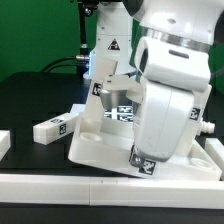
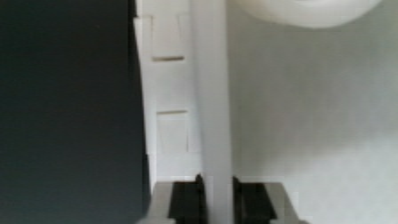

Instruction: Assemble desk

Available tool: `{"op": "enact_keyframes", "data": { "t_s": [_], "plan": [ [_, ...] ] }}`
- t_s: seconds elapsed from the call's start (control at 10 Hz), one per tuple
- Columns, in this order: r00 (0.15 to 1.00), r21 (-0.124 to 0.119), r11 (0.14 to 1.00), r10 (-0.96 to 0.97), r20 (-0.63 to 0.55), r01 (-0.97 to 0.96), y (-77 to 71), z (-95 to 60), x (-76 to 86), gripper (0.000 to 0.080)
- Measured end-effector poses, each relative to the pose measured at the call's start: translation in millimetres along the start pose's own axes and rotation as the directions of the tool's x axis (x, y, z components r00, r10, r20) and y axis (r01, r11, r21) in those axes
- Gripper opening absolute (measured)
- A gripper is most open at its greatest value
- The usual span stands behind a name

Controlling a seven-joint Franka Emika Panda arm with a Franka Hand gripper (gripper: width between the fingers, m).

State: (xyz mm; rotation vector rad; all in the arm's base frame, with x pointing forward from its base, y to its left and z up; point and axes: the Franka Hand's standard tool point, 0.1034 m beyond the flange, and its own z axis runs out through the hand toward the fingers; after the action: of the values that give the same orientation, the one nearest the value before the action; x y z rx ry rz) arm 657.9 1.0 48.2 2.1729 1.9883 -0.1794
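The desk panel [image 1: 100,140] is a large white board with a raised rim, lying nearly flat on the black table. In the wrist view its rim [image 2: 210,120] runs straight between my two black finger pads [image 2: 182,203]. My gripper [image 2: 217,202] is shut on that rim. In the exterior view the bulky white hand [image 1: 165,115] covers the grip and the panel's right part. A tagged leg [image 1: 100,88] shows at the panel's upper corner and another tagged piece [image 1: 146,166] at its lower corner. A loose white leg [image 1: 50,127] lies on the table at the exterior view's left.
The marker board [image 1: 122,112] lies flat behind the panel. The white pedestal with the triangle sticker [image 1: 110,48] stands at the back. A white rail [image 1: 90,186] runs along the front edge. Another white piece [image 1: 3,143] sits at the far left edge.
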Motion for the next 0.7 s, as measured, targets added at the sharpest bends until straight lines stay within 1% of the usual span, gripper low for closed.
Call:
{"op": "enact_keyframes", "data": {
  "t_s": [0.1,0.3,0.6,0.7],
  "plan": [
    [1.000,0.002,1.000,0.005,-0.001,-0.005,-0.1,1.1,2.7,0.0061],
    [1.000,0.010,1.000,0.015,0.004,-0.015,-3.7,4.7,-0.4,0.0061],
    [1.000,0.015,1.000,0.019,0.005,-0.019,-5.2,6.7,-0.9,0.0061],
    [0.996,0.074,0.994,0.084,0.021,-0.085,-11.8,6.2,7.1,0.0061]
  ]
}}
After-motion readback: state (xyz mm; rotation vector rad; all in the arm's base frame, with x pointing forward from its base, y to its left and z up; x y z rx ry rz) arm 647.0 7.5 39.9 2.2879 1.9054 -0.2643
